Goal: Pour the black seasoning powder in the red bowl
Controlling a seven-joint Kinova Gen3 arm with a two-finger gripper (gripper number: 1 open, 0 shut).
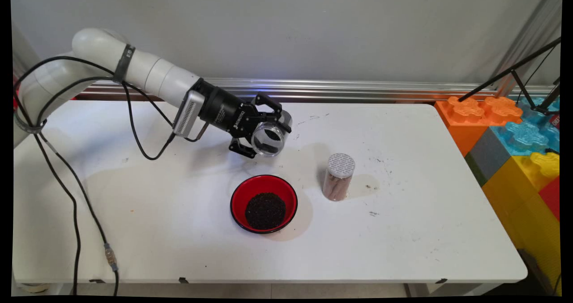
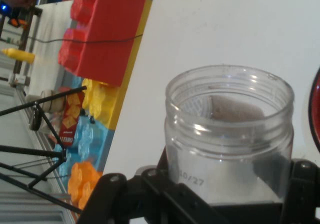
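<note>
Currently my end effector (image 1: 261, 135) is clenched on the clear jar (image 1: 269, 138), tipped sideways above the worktop (image 1: 403, 231) | red bowl (image 1: 264, 203) of dark grains just below it | lidded jar (image 1: 339, 177) beyond | jar looks light, rigid, slick; grip stays on its body.

end effector (image 1: 262, 135) with jar (image 1: 268, 139) above table (image 1: 403, 240) | bowl (image 1: 264, 203) below-front | lidded jar (image 1: 339, 177) right of bowl

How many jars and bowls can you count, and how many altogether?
Jars: 2, the empty jar in the gripper and the lidded jar standing on the table.
Bowls: 1, the red bowl.
Total: 3.
</note>
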